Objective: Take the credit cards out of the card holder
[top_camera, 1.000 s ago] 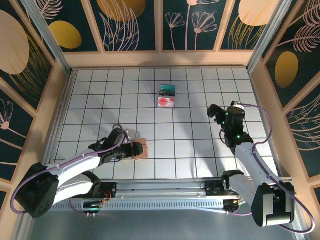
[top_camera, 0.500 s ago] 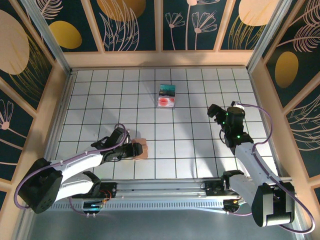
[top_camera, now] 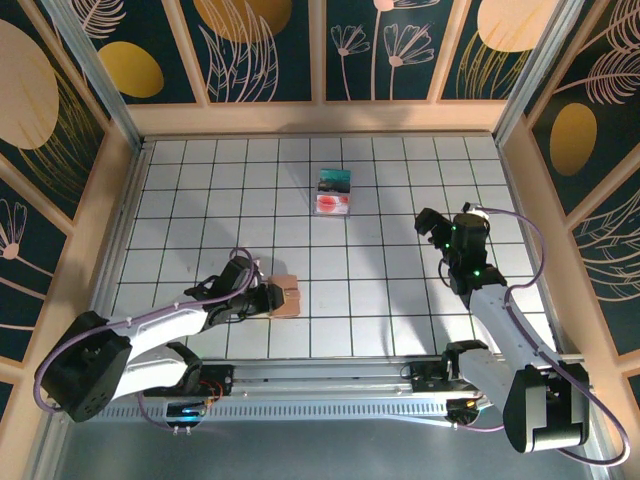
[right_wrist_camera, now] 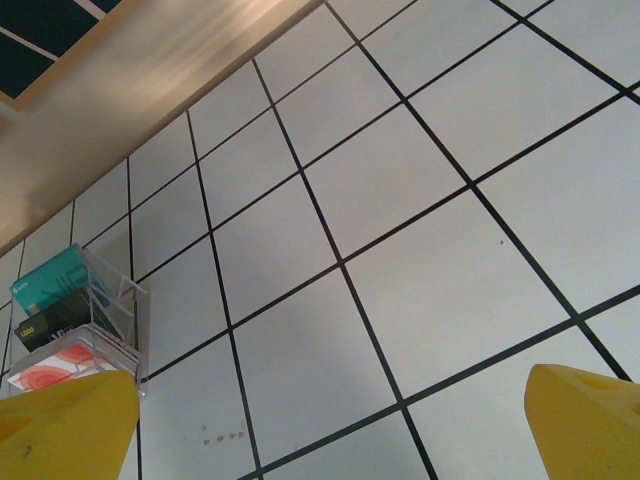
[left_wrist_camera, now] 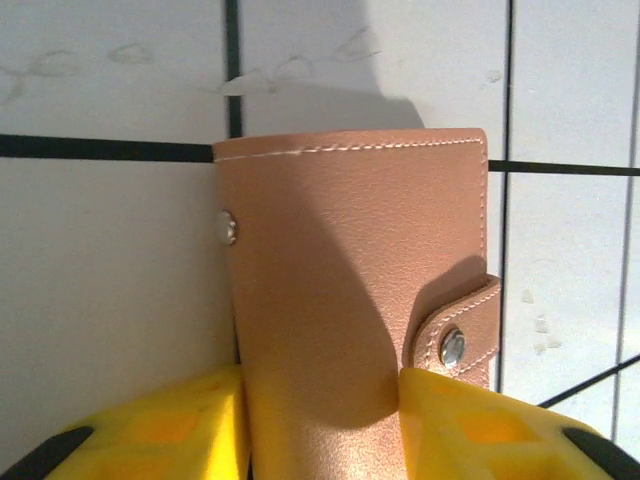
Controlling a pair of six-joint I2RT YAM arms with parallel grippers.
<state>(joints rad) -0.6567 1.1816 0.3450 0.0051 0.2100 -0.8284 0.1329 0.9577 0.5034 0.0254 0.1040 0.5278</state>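
Note:
The card holder is a tan leather wallet, folded shut, with its strap tab snapped down. It lies on the tiles at the near left. My left gripper is shut on it, one yellow finger at its left long side, the other over its front face. Three credit cards stand at the back middle, a teal one, a dark one and a pink-white one with a red circle. In the right wrist view the teal card and the pink card show at the far left. My right gripper hangs open above bare tiles.
A clear plastic stand surrounds the cards, with the dark card between the other two. Wooden walls ring the tiled floor. The arms' base rail runs along the near edge.
My left gripper's jaws have narrowed onto the card holder, which has shifted slightly to the right. The right arm has not moved.

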